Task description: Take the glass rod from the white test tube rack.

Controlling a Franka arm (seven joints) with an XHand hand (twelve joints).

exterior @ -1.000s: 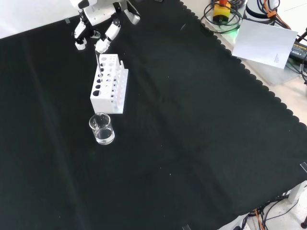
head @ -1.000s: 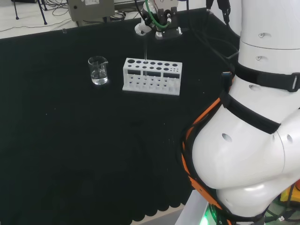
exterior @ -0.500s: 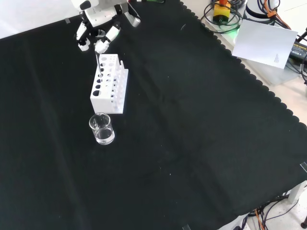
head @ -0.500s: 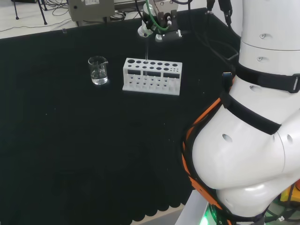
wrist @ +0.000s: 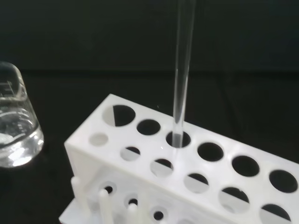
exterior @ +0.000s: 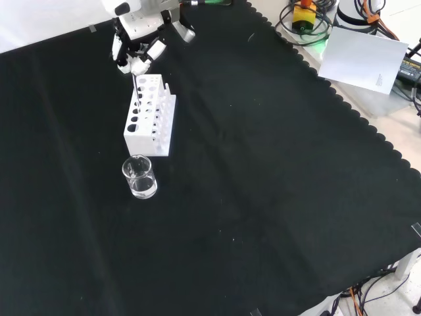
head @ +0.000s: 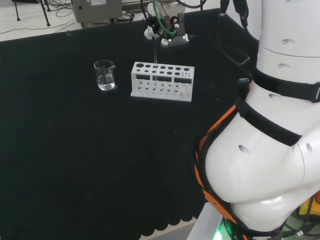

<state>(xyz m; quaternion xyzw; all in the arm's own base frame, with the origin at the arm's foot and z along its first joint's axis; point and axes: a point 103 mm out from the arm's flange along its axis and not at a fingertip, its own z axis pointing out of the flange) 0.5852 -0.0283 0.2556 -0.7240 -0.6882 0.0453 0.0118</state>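
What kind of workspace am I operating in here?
Most likely a lab test bench: a white test tube rack holding a glass rod, a beaker beside it, all on black cloth.

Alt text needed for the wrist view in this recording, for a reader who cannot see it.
A clear glass rod stands upright with its lower end in a hole of the white test tube rack, seen close up on black cloth. A glass beaker holding clear liquid stands beside the rack.

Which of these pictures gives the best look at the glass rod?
The wrist view: the glass rod stands close and large, its lower end in a hole of the white rack. The head view and the front view show just a faint thin line beneath the hand.
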